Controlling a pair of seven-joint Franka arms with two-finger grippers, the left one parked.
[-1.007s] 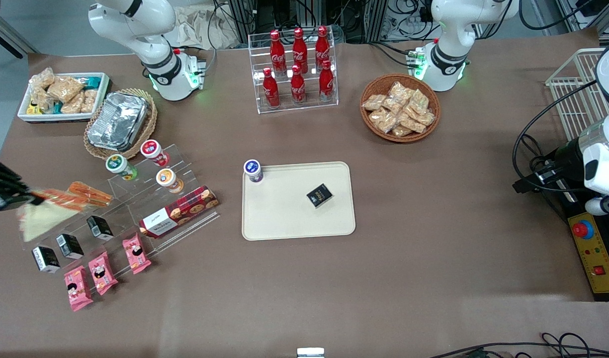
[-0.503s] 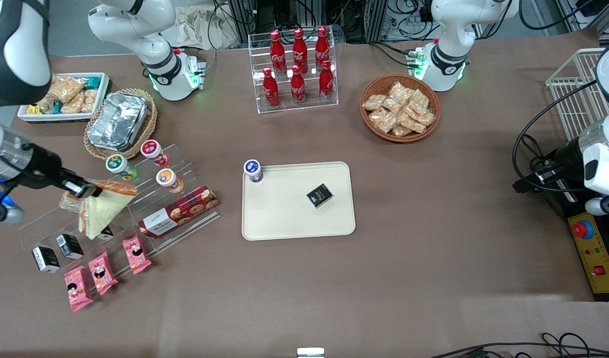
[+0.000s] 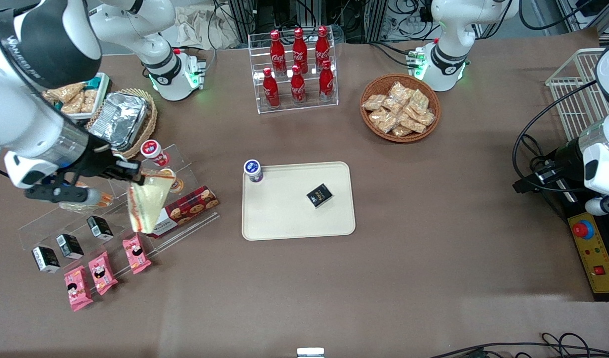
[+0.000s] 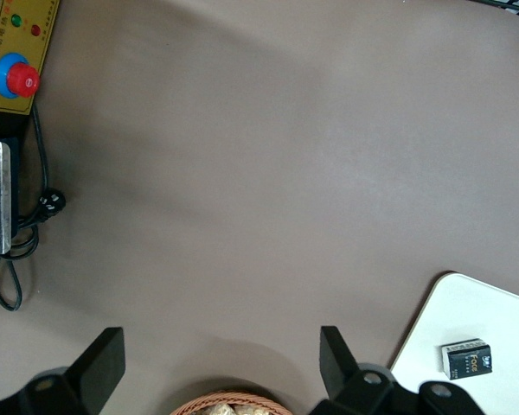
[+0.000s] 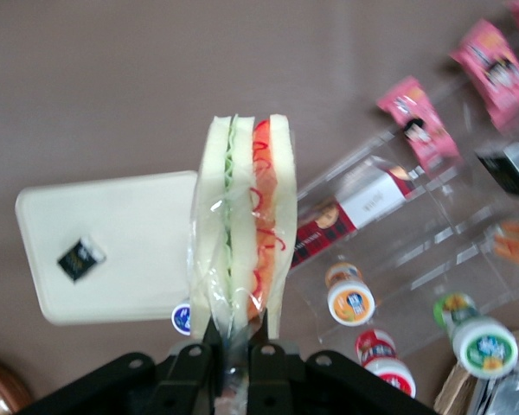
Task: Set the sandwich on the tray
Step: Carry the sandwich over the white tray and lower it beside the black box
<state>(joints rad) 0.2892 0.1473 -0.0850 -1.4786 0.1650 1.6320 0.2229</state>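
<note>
My right gripper [image 3: 135, 174] is shut on the wrapped sandwich [image 3: 146, 203] and holds it in the air above the clear acrylic display steps [image 3: 130, 209]. In the right wrist view the gripper [image 5: 239, 339] pinches the plastic wrap at the wedge's end, and the sandwich [image 5: 242, 225] shows white bread with green and red-orange filling. The cream tray [image 3: 284, 219] lies flat at the table's middle, toward the parked arm from the sandwich. It carries a small black box [image 3: 319, 195], and a blue-lidded cup [image 3: 253, 170] stands at its corner. The tray [image 5: 121, 251] also shows in the wrist view.
The display steps hold lidded cups [image 3: 152, 151], a red cookie box [image 3: 182, 211], black boxes [image 3: 68, 245], pink packets [image 3: 103, 271] and an orange-edged wedge [image 3: 83, 198]. A foil container [image 3: 118, 121], a snack tub [image 3: 78, 97], a cola bottle rack [image 3: 297, 69] and a snack basket [image 3: 399, 108] stand farther from the camera.
The right arm has swung in from the table's end toward the tray, carrying the sandwich from above the steps' outer end to above the cookie box. The sandwich now hangs point down.
</note>
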